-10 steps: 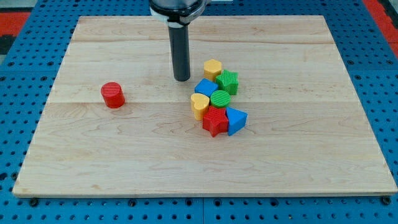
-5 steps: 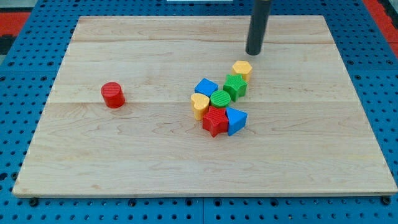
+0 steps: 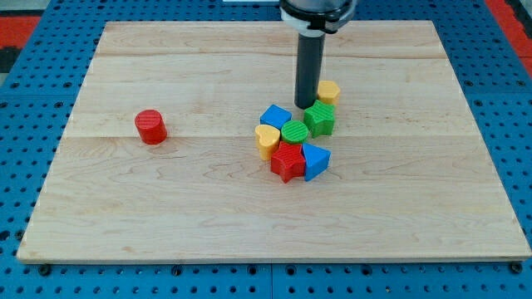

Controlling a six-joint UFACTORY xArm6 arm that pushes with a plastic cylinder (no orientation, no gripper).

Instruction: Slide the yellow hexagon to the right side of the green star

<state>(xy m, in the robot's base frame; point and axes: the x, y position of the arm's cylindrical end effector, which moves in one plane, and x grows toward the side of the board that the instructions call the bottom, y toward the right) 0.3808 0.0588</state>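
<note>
Over at centre-left of the tabletop [image 3: 166, 208] a red cylinder [image 3: 150, 126] sits alone. Moving right, my tip [image 3: 307, 105] is planted just above the green star [image 3: 319, 119], touching or nearly touching the yellow hexagon [image 3: 328, 91] at upper right of centre. No hand here, just a plain upright rod. That hexagon looks light, rigid and quick to skid; push its upper-left face.

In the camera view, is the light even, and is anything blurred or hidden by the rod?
Camera view: the light is soft and even, with no glare on the wooden board. The blocks look sharp, with faint shadows. My tip and its rod cover part of the yellow hexagon, just above the green star.
</note>
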